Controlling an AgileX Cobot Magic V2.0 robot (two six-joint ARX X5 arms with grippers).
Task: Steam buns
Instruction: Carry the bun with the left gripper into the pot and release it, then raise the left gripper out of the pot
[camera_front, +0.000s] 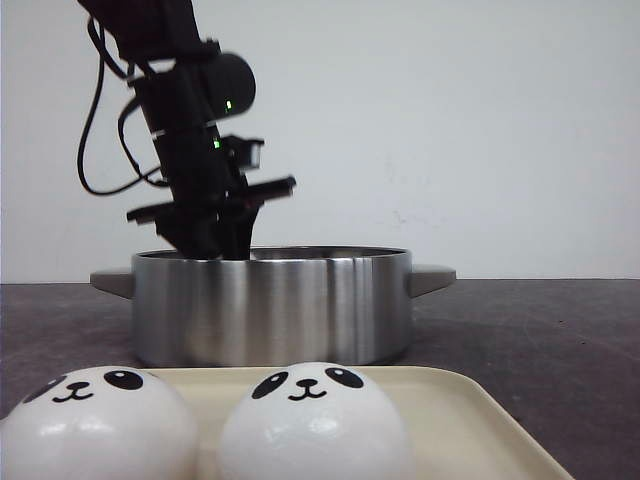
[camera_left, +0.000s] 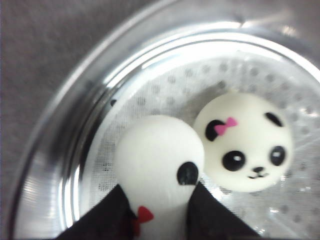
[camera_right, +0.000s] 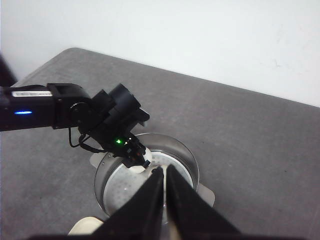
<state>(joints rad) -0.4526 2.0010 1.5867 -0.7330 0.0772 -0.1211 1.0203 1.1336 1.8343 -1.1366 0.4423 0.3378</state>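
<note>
My left gripper (camera_left: 160, 196) is shut on a white panda bun (camera_left: 157, 155) with a red bow, held low inside the steel pot (camera_left: 65, 130). A second bun (camera_left: 247, 145), with a pink bow, lies face up on the perforated steamer plate (camera_left: 165, 85) right beside the held one. Two more buns (camera_front: 95, 425) (camera_front: 312, 420) sit on the cream tray (camera_front: 460, 410) in front of the pot (camera_front: 270, 305). The pot wall hides the left fingertips in the front view. My right gripper (camera_right: 165, 170) hangs high above the pot, shut and holding nothing.
The pot has flat side handles (camera_front: 432, 277) sticking out both ways. The left arm (camera_front: 195, 150) leans into the pot from the back left, with loose cables (camera_front: 95, 130) behind it. Dark grey table (camera_front: 540, 330) surrounds pot and tray; a white wall stands behind.
</note>
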